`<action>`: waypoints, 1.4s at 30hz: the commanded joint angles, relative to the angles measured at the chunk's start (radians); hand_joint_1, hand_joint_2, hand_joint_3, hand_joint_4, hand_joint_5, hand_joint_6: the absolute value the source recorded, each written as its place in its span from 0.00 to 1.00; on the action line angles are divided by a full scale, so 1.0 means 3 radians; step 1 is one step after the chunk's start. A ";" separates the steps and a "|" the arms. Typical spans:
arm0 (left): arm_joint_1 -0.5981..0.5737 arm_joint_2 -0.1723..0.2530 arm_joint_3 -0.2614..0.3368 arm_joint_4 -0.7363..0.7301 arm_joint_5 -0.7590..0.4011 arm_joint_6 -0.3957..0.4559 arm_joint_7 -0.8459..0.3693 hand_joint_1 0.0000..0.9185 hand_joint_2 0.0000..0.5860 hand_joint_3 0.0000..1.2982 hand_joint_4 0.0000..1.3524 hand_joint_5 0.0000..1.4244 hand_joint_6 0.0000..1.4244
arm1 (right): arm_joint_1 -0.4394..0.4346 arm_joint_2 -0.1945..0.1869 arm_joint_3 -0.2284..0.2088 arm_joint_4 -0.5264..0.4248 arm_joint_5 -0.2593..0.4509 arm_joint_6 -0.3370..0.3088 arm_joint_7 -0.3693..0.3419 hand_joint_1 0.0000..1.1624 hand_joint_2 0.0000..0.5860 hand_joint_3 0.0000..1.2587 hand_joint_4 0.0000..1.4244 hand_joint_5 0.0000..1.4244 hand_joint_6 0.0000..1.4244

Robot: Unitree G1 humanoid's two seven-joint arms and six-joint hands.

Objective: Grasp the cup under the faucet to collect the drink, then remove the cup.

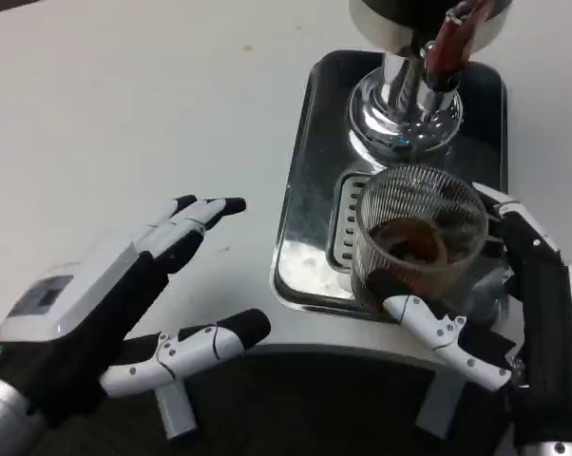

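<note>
Over on the left, the left hand (96, 313) hovers above the white table (124, 114), fingers spread and holding nothing, well apart from the action. Moving right, we reach the shiny rectangular metal drip tray (300, 218) with its slotted grate (346, 218), and at the far end of it the chrome dispenser base (405, 104) with a red-handled faucet (445, 43) up top. Now the main event: the ribbed clear glass cup (419, 237), upright with its long axis vertical, brown drink visible inside, sitting over the near part of the tray, just nearer than the faucet. The right hand (500, 304) is wrapped around it, thumb across the near side, fingers around the right side, so it grips the cup. I cannot tell whether the cup is resting on the tray or lifted off it. The cup is already in that right hand, which comes at it from the near right, so the removal looks like a job for this 1 hand alone: drawing the cup nearer, clear of the tray. Keeping it level matters, or the drink may slosh.
</note>
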 commanded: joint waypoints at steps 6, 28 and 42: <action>0.0161 0.0092 -0.0069 -0.0334 0.0224 0.0188 -0.0099 0.00 0.20 0.04 0.00 0.00 0.07 | 0.0153 -0.0017 0.0058 -0.0317 -0.0002 -0.0298 0.0136 0.67 0.42 0.56 0.54 0.63 0.74; 0.0819 0.0177 0.0308 -0.1165 0.0377 0.0485 -0.0349 0.00 0.18 0.00 0.00 0.00 0.03 | 0.0248 -0.0074 0.0090 -0.0486 0.0085 -0.0454 0.0540 0.68 0.42 0.58 0.56 0.65 0.76; 0.1227 0.0156 0.0590 -0.1316 0.0230 0.0249 -0.0370 0.00 0.18 0.00 0.00 0.00 0.02 | 0.0334 -0.0118 0.0199 -0.0523 0.0099 -0.0533 0.0680 0.68 0.42 0.58 0.56 0.65 0.77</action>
